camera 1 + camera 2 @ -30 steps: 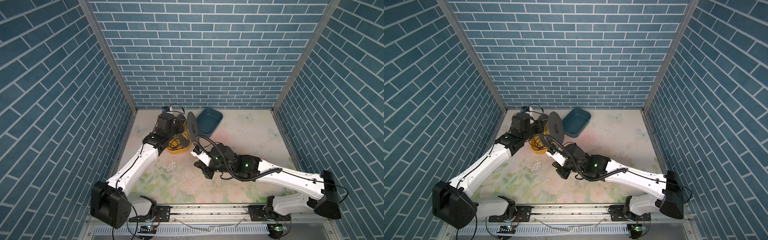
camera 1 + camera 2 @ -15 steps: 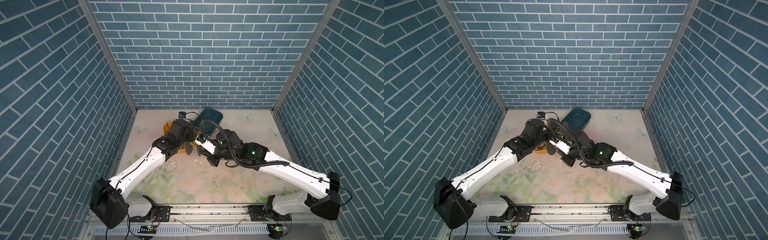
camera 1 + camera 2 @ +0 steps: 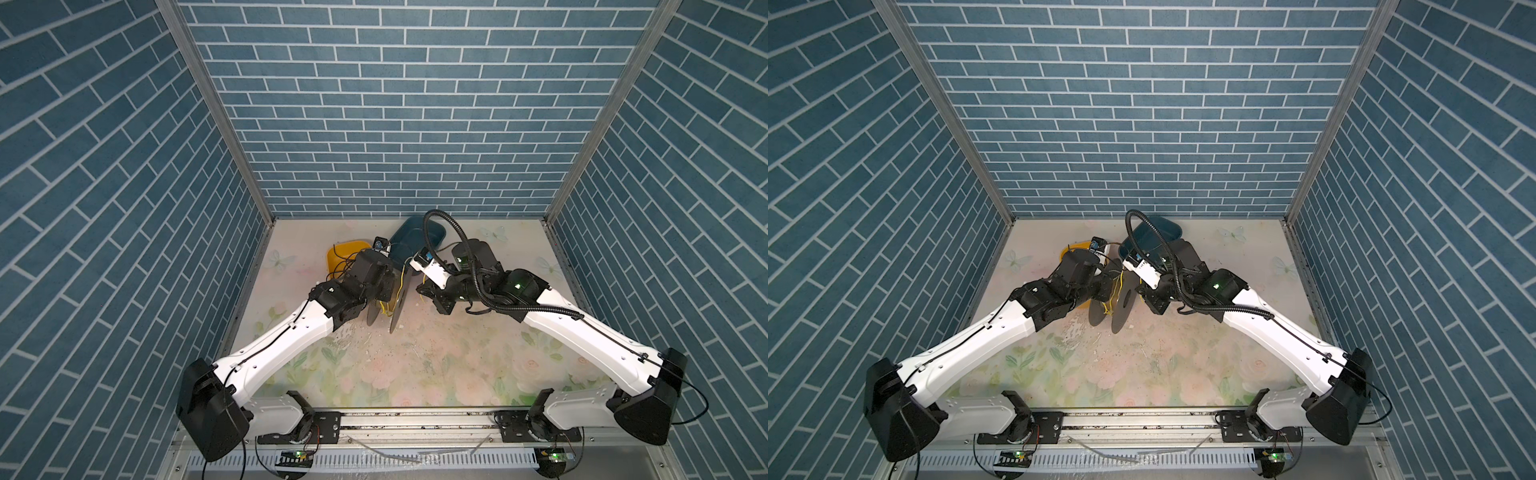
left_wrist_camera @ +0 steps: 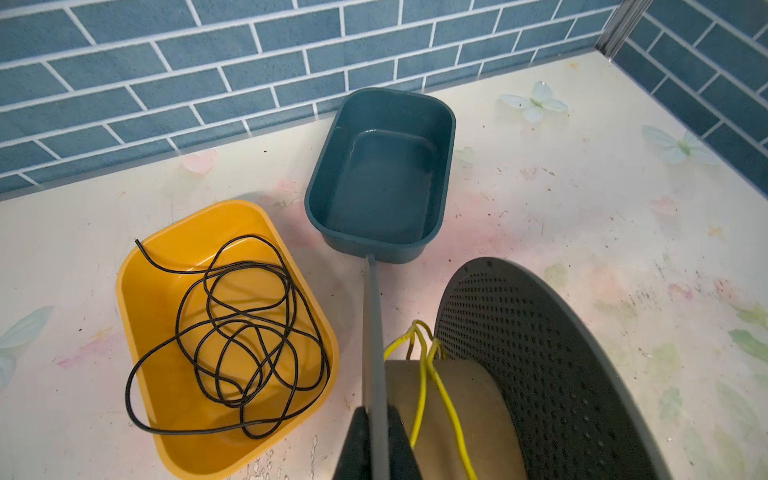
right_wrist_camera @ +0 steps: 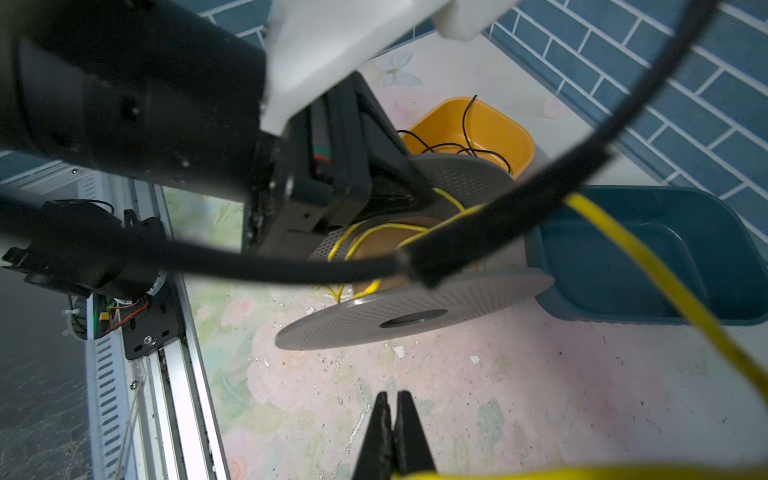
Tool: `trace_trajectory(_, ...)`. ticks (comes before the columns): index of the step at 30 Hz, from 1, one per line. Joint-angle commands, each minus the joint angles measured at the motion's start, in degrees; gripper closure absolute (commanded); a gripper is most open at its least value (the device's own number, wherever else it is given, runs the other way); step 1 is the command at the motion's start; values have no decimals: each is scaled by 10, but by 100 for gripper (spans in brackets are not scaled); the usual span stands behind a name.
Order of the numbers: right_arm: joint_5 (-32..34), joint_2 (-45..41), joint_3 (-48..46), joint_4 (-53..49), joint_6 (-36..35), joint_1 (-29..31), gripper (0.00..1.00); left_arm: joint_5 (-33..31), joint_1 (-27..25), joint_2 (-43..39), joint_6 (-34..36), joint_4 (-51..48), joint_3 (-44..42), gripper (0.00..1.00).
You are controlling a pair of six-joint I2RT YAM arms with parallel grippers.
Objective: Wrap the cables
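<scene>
My left pincer (image 4: pixel 376 415) clamps the grey perforated plastic spool (image 4: pixel 540 374); right pincer (image 5: pixel 392 399), at three o'clock, pinches the thin yellow cable (image 5: pixel 648 266); few turns wound; a short run remains.

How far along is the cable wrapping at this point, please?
Done: a few loose turns of yellow cable sit on the spool core. In hand: the left tool grips a spool flange; the right tool, shut, seems to pinch the cable. Left: the short slack run off the spool.

Wire tangle (image 4: pixel 249 328) in left tub (image 4: pixel 195 226); right tub (image 4: pixel 382 174) beside; cables (image 4: pixel 423 374) on spool (image 4: pixel 540 365), before tubs.
</scene>
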Motion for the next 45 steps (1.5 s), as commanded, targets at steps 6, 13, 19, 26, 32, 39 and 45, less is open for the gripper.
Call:
trace_trajectory(6, 43, 30, 50, -7, -36, -29, 100, -18, -21, -17, 44, -20, 22, 100)
trace_trajectory(13, 146, 56, 60, -25, -42, -52, 100, 20, -22, -42, 84, -56, 23, 100)
trace_trajectory(19, 161, 75, 37, 12, -38, -75, 100, 76, -9, -57, 85, -109, 45, 100)
trace_trajectory(26, 123, 95, 0, 59, -22, -100, 100, 194, 43, -92, 57, -105, 49, 100)
trace_trajectory(32, 48, 97, -54, 126, -21, -101, 100, 298, 98, -109, 15, -68, 41, 100)
trace_trajectory(39, 3, 76, -133, 214, 0, -101, 100, 375, 166, -131, -46, -5, 11, 100)
trace_trajectory(45, -41, 38, -213, 300, 27, -101, 100, 415, 218, -145, -99, 44, -16, 100)
